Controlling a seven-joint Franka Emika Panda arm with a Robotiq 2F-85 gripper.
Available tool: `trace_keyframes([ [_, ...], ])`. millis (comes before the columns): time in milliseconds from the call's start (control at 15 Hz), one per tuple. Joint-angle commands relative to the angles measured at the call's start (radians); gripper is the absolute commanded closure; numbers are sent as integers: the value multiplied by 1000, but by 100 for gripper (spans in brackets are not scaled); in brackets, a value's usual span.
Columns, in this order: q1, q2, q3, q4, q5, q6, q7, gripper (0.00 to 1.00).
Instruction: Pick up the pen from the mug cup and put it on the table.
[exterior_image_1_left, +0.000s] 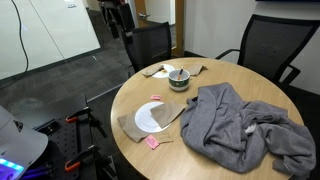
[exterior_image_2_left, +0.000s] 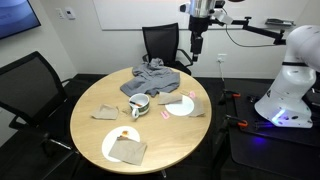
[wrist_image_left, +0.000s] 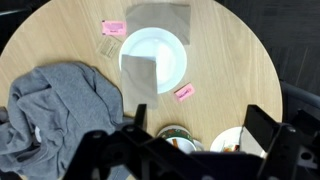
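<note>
We start with the round wooden tabletop (exterior_image_1_left: 215, 85), which fills most of the scene. The arm (exterior_image_2_left: 250, 30) reaches in high above its edge, well apart from everything lying on it. Its jaws point downward and are empty, and in the wrist view the two fingers stand wide apart.

A crumpled grey cloth (exterior_image_1_left: 240, 125) covers one side of the tabletop. A white plate (wrist_image_left: 153, 58) lies near the middle on a tan napkin, and a second plate (exterior_image_2_left: 108, 146) sits close to the rim.

The mug cup (exterior_image_1_left: 178, 78) stands upright on bare wood near the cloth. The pen (exterior_image_1_left: 181, 71) shows only as a thin dark stroke at the cup's mouth, so it is not yet out. It is too small for us to tell which way it leans. A small pink scrap (exterior_image_1_left: 153, 143) lies by the plate.

We judge the step in hand to be the approach. To do it well, we should centre over the cup and turn the wrist so the jaws close across the pen's shaft rather than along it. We should come down only onto the part above the rim, keeping both fingers off the cup wall. Then we lift straight up until the tip clears, so the cup is not dragged or tipped.
</note>
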Motion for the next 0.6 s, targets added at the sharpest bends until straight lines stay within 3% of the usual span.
trace_keyframes([
  [0,2,139,21,65,9,104,9,0],
  [533,2,397,69,194,10,267,39,0],
])
